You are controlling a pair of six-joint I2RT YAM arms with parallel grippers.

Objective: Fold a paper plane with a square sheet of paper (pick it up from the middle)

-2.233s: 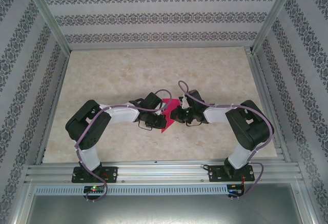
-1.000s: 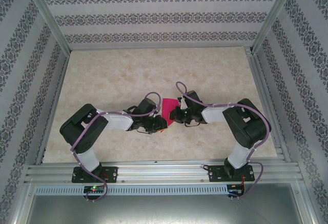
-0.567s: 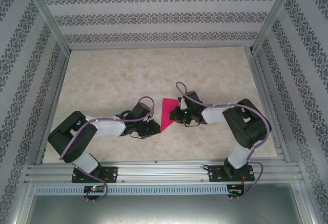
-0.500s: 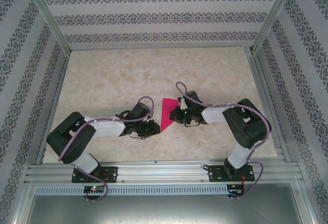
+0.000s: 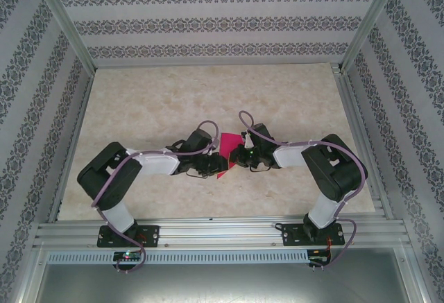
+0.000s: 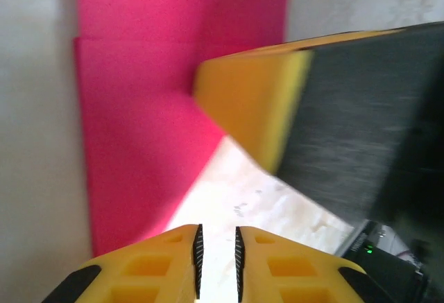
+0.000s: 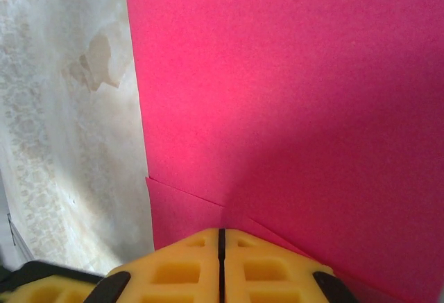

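Lying flat just toward 6 o'clock of the table's middle, the pink paper is partly folded. Layered flaps and a slanted edge show in both wrist views. At its 3 o'clock side the right gripper has its fingers together and bears down on the paper with the tips rather than clamping it. From 8 o'clock the left gripper reaches over the paper's lower edge. Its 2 fingers are a thin slit apart and grip nothing.

The step in hand looks like setting a crease. To do it well, the right tips should hold the paper pinned while the left ones press low and slide along the fold line toward 12 o'clock, slowly, so the thin paper neither skids nor buckles.
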